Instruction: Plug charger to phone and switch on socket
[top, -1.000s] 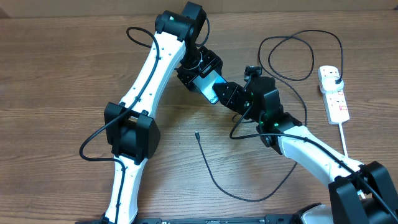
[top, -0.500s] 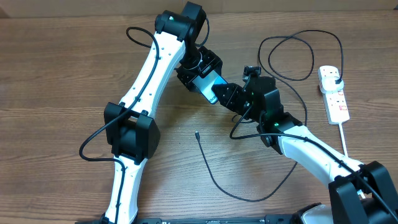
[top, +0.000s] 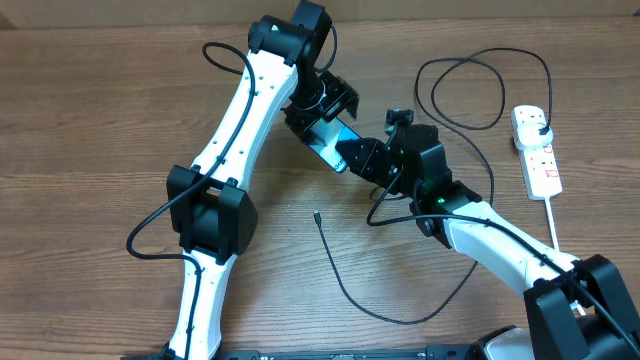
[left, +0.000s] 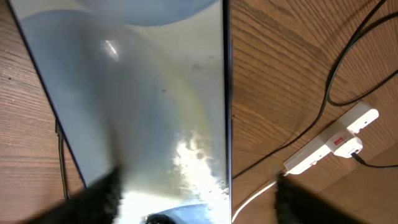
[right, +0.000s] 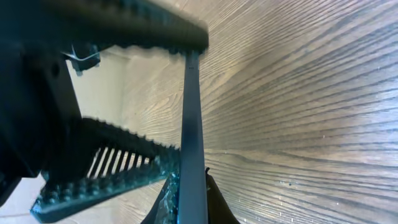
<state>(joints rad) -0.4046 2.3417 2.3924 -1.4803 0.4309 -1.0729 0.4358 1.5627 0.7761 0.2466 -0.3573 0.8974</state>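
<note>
Both my grippers meet at the phone, upper middle of the overhead view. Up and left of it, my left gripper is spread around the phone's upper end; in its wrist view the lit screen fills most of the frame, and the finger at lower right stands clear of the phone's edge. Just right, my right gripper is pinched onto the phone's lower end, the slim edge showing beside its ridged pads. Below, the charger lies loose on the table, its connector tip near centre, apart from the phone. Its plug sits in the socket at far right.
</note>
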